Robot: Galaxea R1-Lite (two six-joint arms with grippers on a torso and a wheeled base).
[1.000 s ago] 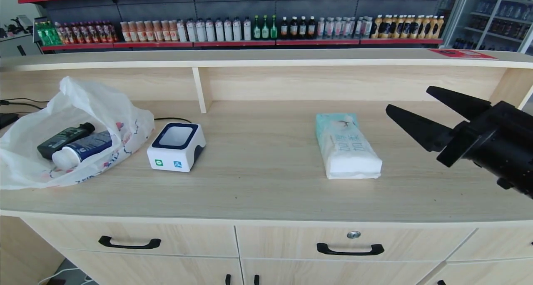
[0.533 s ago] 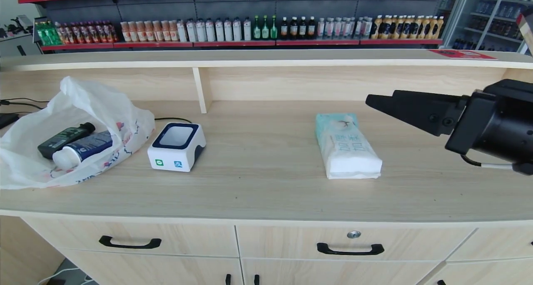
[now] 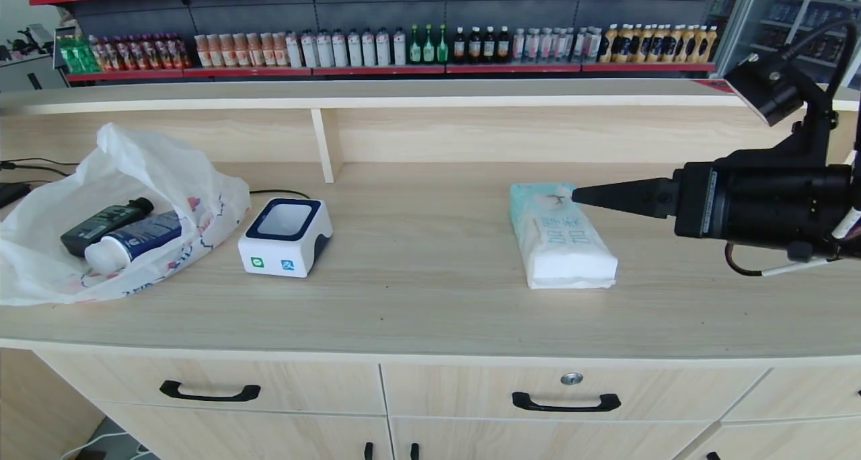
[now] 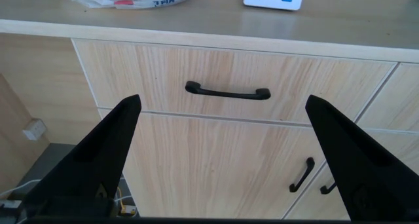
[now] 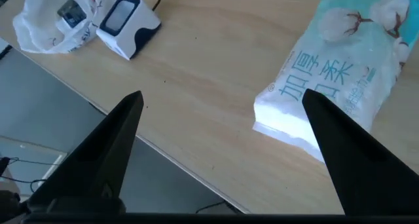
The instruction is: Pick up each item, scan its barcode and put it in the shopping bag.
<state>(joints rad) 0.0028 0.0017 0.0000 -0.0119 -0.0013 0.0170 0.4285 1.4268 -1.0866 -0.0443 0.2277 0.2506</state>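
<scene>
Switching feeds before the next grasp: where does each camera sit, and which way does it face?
Head view: on the head, looking forward and down at the counter with shopping bag, scanner and tissue pack; the right gripper shows at the right.
Left wrist view: low before the counter, facing the drawer fronts; the open left gripper frames a drawer handle.
Right wrist view: above the counter, looking down past its open fingers at the tissue pack.
Shared: all three show the scanner.

Teal/white tissue pack point(image 3: 562, 238) lies flat, right of centre. White scanner point(image 3: 285, 237), window up, centre-left. White shopping bag point(image 3: 168, 177) beside it, slumped open w/ dark bottle point(image 3: 104, 223) + blue/white bottle point(image 3: 134, 241) lying inside.
</scene>
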